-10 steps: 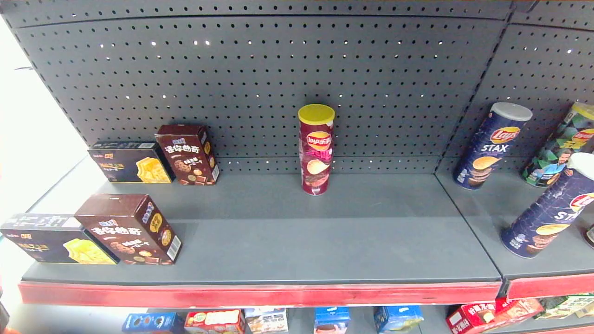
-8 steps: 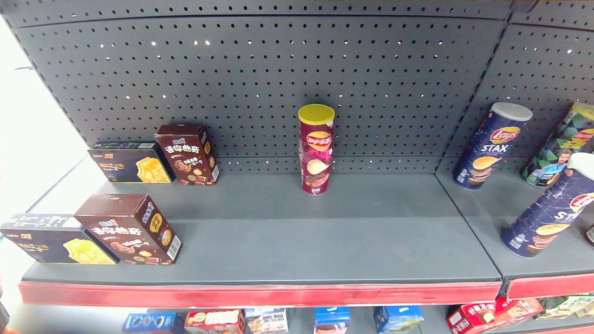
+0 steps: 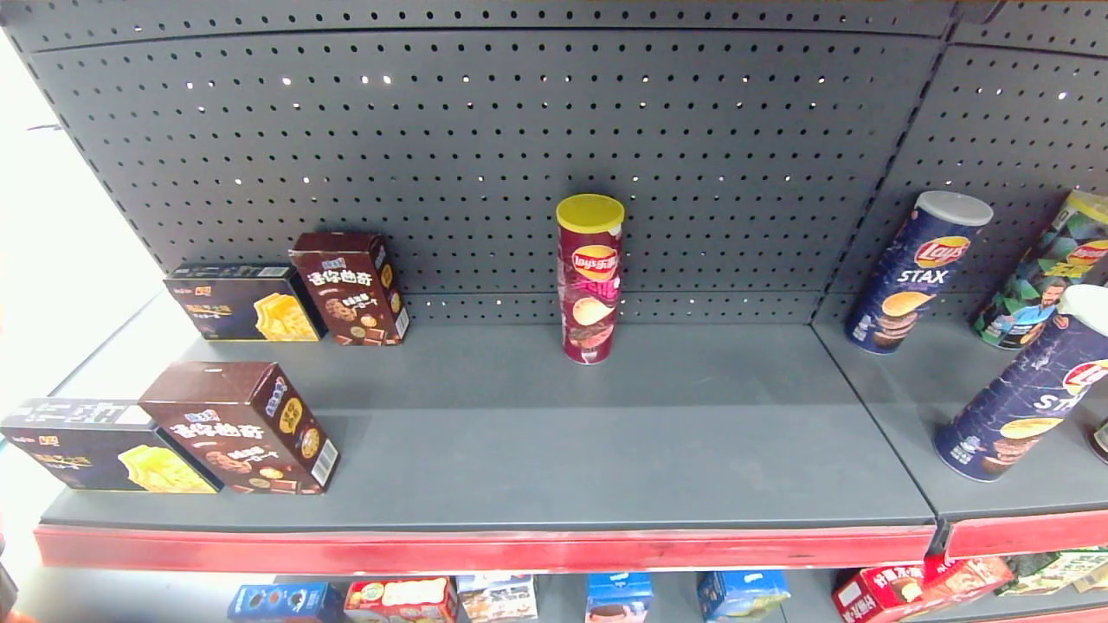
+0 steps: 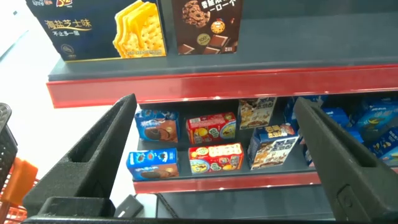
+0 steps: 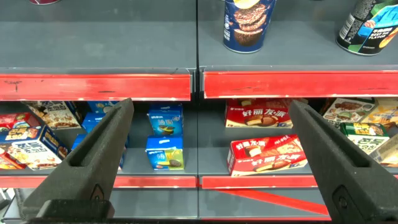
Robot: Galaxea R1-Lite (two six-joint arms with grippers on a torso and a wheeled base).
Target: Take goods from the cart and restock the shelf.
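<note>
The grey shelf [image 3: 606, 450] with a red front lip faces me. A maroon chip can with a yellow lid [image 3: 590, 279] stands upright at its back middle. Brown cookie boxes [image 3: 242, 426] and dark cracker boxes [image 3: 104, 446] sit on its left side. My left gripper [image 4: 214, 127] is open and holds nothing, in front of the shelf's red lip [image 4: 217, 84] and the lower shelf's boxes. My right gripper [image 5: 208, 127] is open and holds nothing too, facing the lower shelf under a blue chip can [image 5: 247, 23].
Blue chip cans [image 3: 917, 272] and a green can [image 3: 1039, 277] stand on the neighbouring shelf section to the right. Small snack boxes [image 4: 211, 143] and red boxes [image 5: 267, 152] fill the lower shelf. A black basket edge with an orange part [image 4: 9, 168] shows beside the left gripper.
</note>
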